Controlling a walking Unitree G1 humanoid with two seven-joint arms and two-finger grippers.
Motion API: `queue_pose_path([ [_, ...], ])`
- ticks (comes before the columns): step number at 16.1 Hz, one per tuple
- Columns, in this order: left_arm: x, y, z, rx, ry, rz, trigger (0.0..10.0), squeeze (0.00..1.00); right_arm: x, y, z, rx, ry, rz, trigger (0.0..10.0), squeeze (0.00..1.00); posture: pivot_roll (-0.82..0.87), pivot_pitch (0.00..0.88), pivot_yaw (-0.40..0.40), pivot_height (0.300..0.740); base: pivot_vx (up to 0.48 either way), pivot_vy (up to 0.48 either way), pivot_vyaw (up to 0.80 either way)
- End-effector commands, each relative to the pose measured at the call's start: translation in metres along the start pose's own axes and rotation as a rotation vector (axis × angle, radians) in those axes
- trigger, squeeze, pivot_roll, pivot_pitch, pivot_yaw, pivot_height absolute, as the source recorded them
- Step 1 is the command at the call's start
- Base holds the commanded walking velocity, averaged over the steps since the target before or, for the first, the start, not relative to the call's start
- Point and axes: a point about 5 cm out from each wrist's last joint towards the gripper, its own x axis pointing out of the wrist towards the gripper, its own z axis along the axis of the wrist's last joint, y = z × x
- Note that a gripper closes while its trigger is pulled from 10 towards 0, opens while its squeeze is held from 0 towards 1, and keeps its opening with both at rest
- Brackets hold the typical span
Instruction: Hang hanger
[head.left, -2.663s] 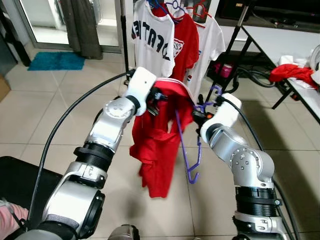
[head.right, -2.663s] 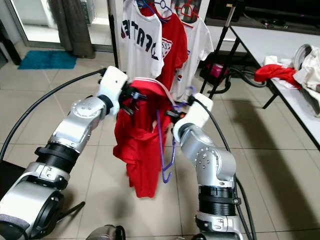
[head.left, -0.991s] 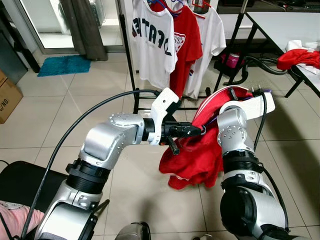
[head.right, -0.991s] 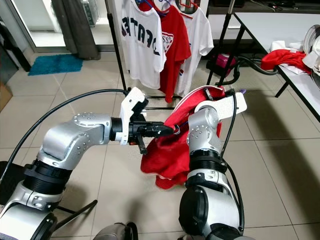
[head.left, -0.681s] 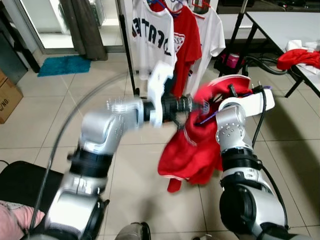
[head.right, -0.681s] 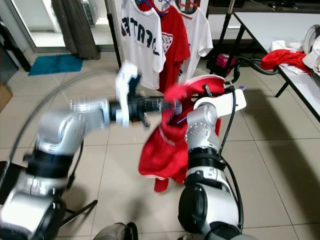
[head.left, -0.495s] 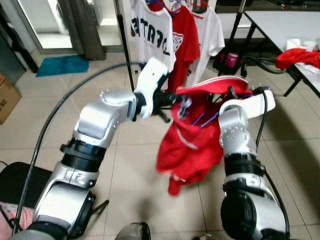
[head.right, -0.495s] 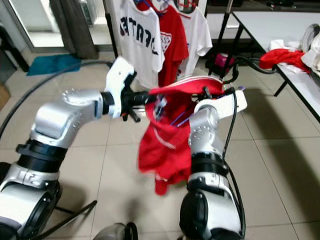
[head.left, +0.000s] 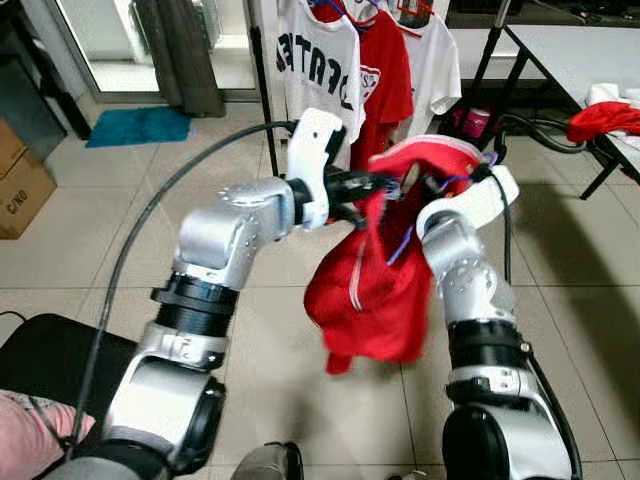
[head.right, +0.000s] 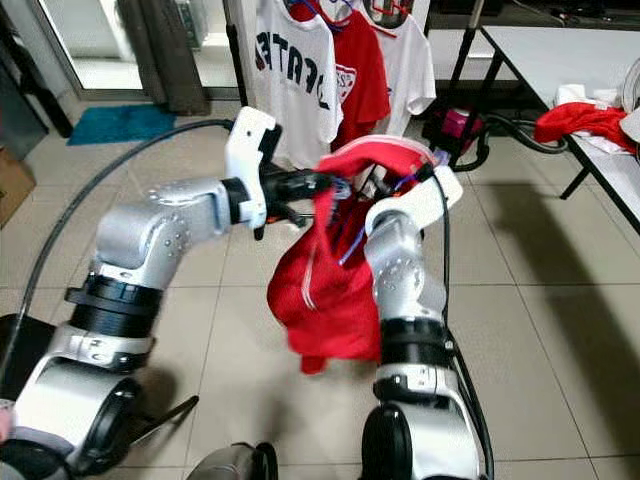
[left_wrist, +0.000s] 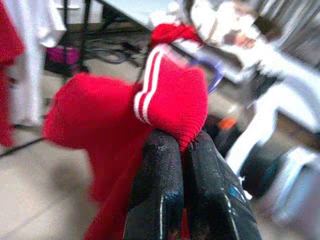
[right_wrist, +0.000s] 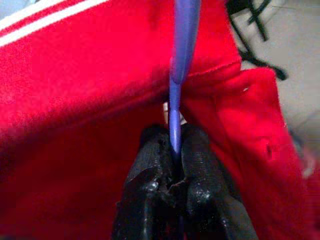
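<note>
The purple hanger (head.left: 402, 243) is slanting steeply inside the red shirt (head.left: 370, 290), which is dangling between the 2 arms in front of the clothes rack (head.left: 262, 100). The right gripper (right_wrist: 170, 165) is clamping the hanger's thin bar, while the left gripper (left_wrist: 182, 145) is pinching the shirt's striped collar (left_wrist: 172, 102) alongside.

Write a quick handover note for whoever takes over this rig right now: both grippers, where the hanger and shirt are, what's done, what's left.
Left gripper: shut on the striped collar of the red shirt, held up at chest height.
Right gripper: shut on the purple hanger, which runs down inside the shirt.
Done: hanger partly in the shirt.
Left: seat the shirt on it, then hang it on the clothes rack ahead, beside the shirts already hanging there.
</note>
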Motion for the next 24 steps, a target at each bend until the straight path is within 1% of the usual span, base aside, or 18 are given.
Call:
queue_pose_path([
  [1, -0.002, -0.015, 0.026, -0.016, -0.091, -0.072, 0.0, 0.00, -0.003, 0.001, -0.006, -0.024, 0.002, -0.020, 10.0, 0.00, 0.08, 0.042, 0.042, 0.740, 0.000, 0.000, 0.00],
  [2, -0.001, -0.021, 0.029, -0.025, -0.097, -0.098, 0.0, 0.00, -0.003, -0.004, -0.009, -0.028, 0.007, -0.044, 10.0, 0.00, 0.08, 0.041, 0.039, 0.740, 0.000, 0.000, 0.00],
  [3, 0.001, -0.027, 0.028, 0.014, -0.078, -0.108, 0.1, 0.00, -0.004, -0.006, -0.014, -0.023, 0.037, -0.042, 10.0, 0.00, 0.08, 0.040, 0.037, 0.740, 0.000, 0.000, 0.00],
  [4, 0.003, -0.022, 0.021, 0.105, -0.029, -0.046, 0.3, 0.00, -0.006, -0.003, -0.016, -0.005, 0.060, -0.024, 10.0, 0.00, 0.08, 0.038, 0.035, 0.740, 0.000, 0.000, 0.00],
  [5, 0.003, -0.016, 0.015, 0.150, 0.003, 0.005, 0.0, 0.00, -0.008, -0.001, -0.017, 0.008, 0.068, -0.011, 10.0, 0.00, 0.08, 0.037, 0.033, 0.740, 0.000, 0.000, 0.00],
  [6, 0.002, -0.001, 0.005, 0.251, 0.070, 0.112, 0.0, 0.00, -0.013, 0.001, -0.016, 0.031, 0.079, 0.009, 10.0, 0.00, 0.08, 0.035, 0.035, 0.740, 0.000, 0.000, 0.00],
  [8, 0.000, 0.002, 0.003, 0.235, 0.083, 0.142, 0.0, 0.00, -0.014, -0.002, -0.014, 0.023, 0.066, 0.004, 10.0, 0.00, 0.07, 0.033, 0.039, 0.740, 0.000, 0.000, 0.00],
  [10, -0.006, 0.017, 0.000, 0.254, 0.113, 0.235, 0.0, 0.00, -0.014, -0.005, -0.008, 0.030, 0.053, -0.002, 10.0, 0.00, 0.07, 0.029, 0.043, 0.740, 0.000, 0.000, 0.00],
  [12, -0.007, 0.025, -0.005, 0.250, 0.116, 0.264, 0.0, 0.00, -0.017, 0.000, -0.008, 0.031, 0.069, 0.039, 10.0, 0.00, 0.06, 0.026, 0.042, 0.740, 0.000, 0.000, 0.00],
  [13, -0.007, 0.030, -0.009, 0.254, 0.127, 0.291, 0.0, 0.00, -0.020, 0.007, -0.010, 0.007, 0.080, 0.082, 10.0, 0.00, 0.06, 0.023, 0.038, 0.740, 0.000, 0.000, 0.00],
  [15, -0.005, 0.028, -0.005, 0.246, 0.094, 0.285, 0.0, 0.00, -0.024, 0.014, -0.013, -0.045, 0.092, 0.131, 10.0, 0.00, 0.06, 0.022, 0.037, 0.740, 0.000, 0.000, 0.00],
  [16, -0.003, 0.026, 0.000, 0.235, 0.051, 0.278, 0.0, 0.00, -0.027, 0.019, -0.016, -0.101, 0.105, 0.170, 10.0, 0.00, 0.06, 0.020, 0.029, 0.740, 0.000, 0.000, 0.00],
  [17, -0.002, 0.028, 0.007, 0.251, 0.018, 0.299, 0.0, 0.00, -0.032, 0.025, -0.022, -0.232, 0.113, 0.227, 10.0, 0.00, 0.06, 0.020, 0.029, 0.740, 0.000, 0.000, 0.00],
  [18, -0.002, 0.028, 0.014, 0.244, -0.018, 0.299, 0.0, 0.00, -0.034, 0.023, -0.026, -0.343, 0.093, 0.234, 10.0, 0.00, 0.05, 0.020, 0.025, 0.740, 0.000, 0.000, 0.00],
  [19, -0.002, 0.027, 0.023, 0.227, -0.055, 0.303, 0.0, 0.00, -0.035, 0.019, -0.028, -0.375, 0.092, 0.227, 10.0, 0.00, 0.05, 0.020, 0.025, 0.740, 0.000, 0.000, 0.00],
  [21, -0.006, 0.030, 0.036, 0.219, -0.095, 0.336, 0.0, 0.00, -0.040, 0.015, -0.025, -0.359, 0.094, 0.239, 10.0, 0.00, 0.05, 0.024, 0.021, 0.740, 0.000, 0.000, 0.00],
  [23, -0.007, 0.032, 0.035, 0.229, -0.085, 0.337, 0.0, 0.00, -0.040, 0.011, -0.022, -0.361, 0.091, 0.230, 10.0, 0.00, 0.04, 0.026, 0.021, 0.740, 0.000, 0.000, 0.00],
  [24, -0.006, 0.029, 0.029, 0.224, -0.066, 0.319, 0.0, 0.00, -0.040, 0.009, -0.021, -0.360, 0.085, 0.224, 10.0, 0.00, 0.04, 0.026, 0.021, 0.740, 0.000, 0.000, 0.00],
])
